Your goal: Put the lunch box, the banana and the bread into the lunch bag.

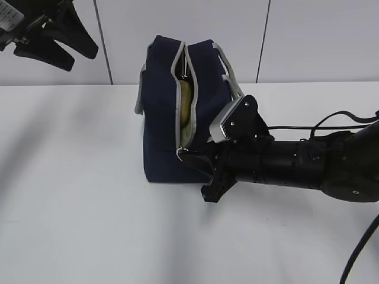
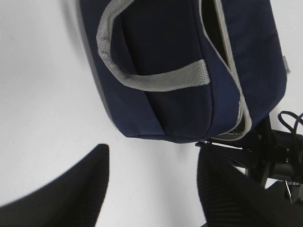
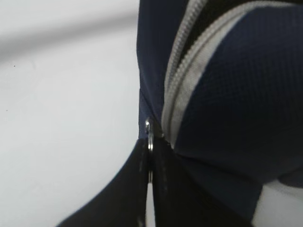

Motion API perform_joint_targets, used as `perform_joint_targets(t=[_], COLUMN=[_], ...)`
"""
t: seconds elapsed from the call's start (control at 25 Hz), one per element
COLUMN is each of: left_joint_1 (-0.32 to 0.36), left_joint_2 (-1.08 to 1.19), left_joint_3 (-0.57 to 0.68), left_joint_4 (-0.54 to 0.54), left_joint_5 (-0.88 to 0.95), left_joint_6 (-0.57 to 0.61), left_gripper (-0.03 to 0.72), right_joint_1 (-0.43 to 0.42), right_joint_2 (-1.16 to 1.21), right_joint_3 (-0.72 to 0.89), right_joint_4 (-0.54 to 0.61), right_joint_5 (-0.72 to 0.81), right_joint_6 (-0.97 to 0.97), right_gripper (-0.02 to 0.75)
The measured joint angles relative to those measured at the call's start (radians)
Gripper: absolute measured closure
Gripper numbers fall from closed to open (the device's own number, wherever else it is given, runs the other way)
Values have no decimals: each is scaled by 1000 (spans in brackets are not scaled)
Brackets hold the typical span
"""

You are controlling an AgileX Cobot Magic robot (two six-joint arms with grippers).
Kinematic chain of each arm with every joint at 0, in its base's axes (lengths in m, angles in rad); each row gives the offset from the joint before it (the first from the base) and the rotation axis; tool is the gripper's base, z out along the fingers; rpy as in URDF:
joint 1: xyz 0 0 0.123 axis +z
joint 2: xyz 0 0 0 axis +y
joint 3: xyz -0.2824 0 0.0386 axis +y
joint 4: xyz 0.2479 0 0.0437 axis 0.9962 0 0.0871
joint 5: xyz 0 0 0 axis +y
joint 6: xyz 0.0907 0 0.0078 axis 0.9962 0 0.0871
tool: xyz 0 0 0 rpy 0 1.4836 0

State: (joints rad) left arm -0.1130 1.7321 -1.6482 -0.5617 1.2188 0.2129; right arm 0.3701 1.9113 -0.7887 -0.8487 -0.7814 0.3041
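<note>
My right gripper point(image 3: 150, 165) is pinched fully shut on the metal ring pull point(image 3: 149, 135) at the low end of the lunch bag's grey zipper point(image 3: 182, 71). The ring is thin and slick, so I judge it could slide out if I tug at an angle; a pull in line with the zipper track should suit it best. The lunch bag point(image 1: 169, 118) stands on the white table point(image 1: 71, 207), zipper gaping. Through the gap I see something yellowish, though I cannot tell which item it is. The fabric looks soft and light, so the bag may drag or tip unless braced. The right arm point(image 1: 296, 165) reaches in low and nearly level from the right. My left gripper point(image 1: 50, 38) hangs high at the back left, jaws parted and empty, well apart from the bag's grey strap handle point(image 2: 156, 80).
</note>
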Motion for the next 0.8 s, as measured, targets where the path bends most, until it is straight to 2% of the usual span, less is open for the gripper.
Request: perform_joint_targets(t=[0.8], left_joint_1=[0], left_joint_2=[0], left_joint_3=[0], left_joint_4=[0], left_joint_5=[0], left_joint_6=[0], left_gripper=[274], right_joint_1=[0], right_joint_2=[-148], right_joint_3=[-24], right_joint_4=[-33], right_joint_5=[46], right_joint_6=[40], right_gripper=[754])
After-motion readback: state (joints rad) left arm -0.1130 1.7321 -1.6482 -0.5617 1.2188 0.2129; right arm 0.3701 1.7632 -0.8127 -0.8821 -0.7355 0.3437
